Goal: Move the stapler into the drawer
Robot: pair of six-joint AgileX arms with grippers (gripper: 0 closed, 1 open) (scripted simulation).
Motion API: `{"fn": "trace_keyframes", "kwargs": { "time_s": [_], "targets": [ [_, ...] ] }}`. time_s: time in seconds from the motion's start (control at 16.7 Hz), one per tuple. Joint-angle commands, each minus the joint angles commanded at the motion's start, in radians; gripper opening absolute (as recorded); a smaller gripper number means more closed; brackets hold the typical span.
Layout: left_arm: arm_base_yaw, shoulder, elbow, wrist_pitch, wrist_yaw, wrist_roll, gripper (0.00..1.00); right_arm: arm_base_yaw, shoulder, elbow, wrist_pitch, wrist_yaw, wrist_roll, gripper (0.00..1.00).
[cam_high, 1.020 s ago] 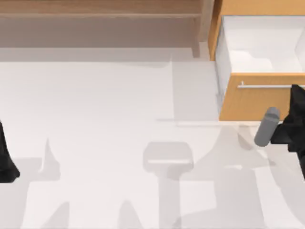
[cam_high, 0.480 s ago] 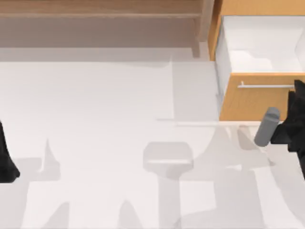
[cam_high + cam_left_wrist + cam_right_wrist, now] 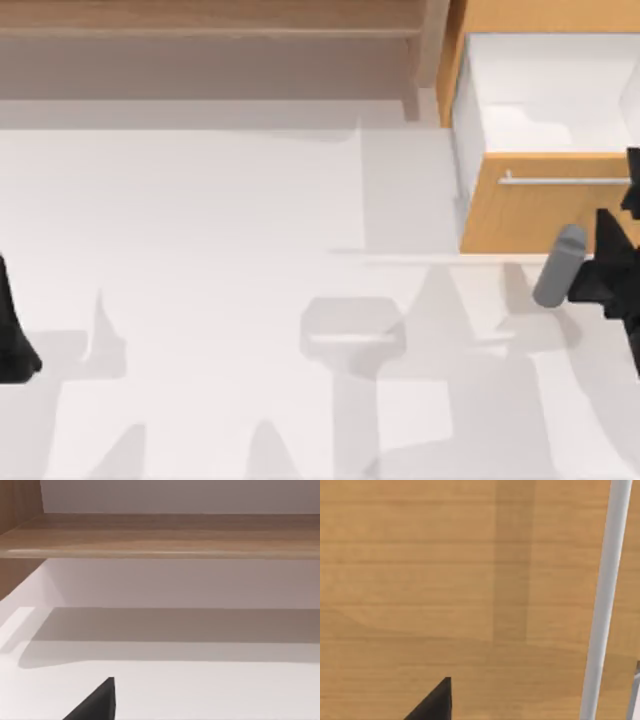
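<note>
By the drawer [image 3: 520, 205] – right wrist camera unmoved, right tool [image 3: 590, 272] shifted.

No words or numbers to read

The drawer [image 3: 520, 205] front is plain wood, its handle [image 3: 565, 181] is bare, and the table [image 3: 220, 220] and shelf [image 3: 210, 20] have no labels or signs on them

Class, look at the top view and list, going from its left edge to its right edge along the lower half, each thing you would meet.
Black left gripper parked at the left edge → bare white table → grey cylindrical wrist camera of the right arm, in front of the drawer's orange-tan wooden front → black right gripper beside the camera.
</note>
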Motion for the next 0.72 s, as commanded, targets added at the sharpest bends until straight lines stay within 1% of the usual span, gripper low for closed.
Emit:
{"fn": "trace_keyframes", "kwargs": {
  "time_s": [0.36, 0.72],
  "targets": [
    [0.000, 0.000, 0.000, 0.000, 0.000, 0.000, 1.00, 0.002, 0.000, -0.002, 0.003, 0.001, 0.000, 1.00],
    [0.000, 0.000, 0.000, 0.000, 0.000, 0.000, 1.00, 0.032, -0.009, -0.073, 0.065, 0.032, 0.001, 1.00]
  ]
}}
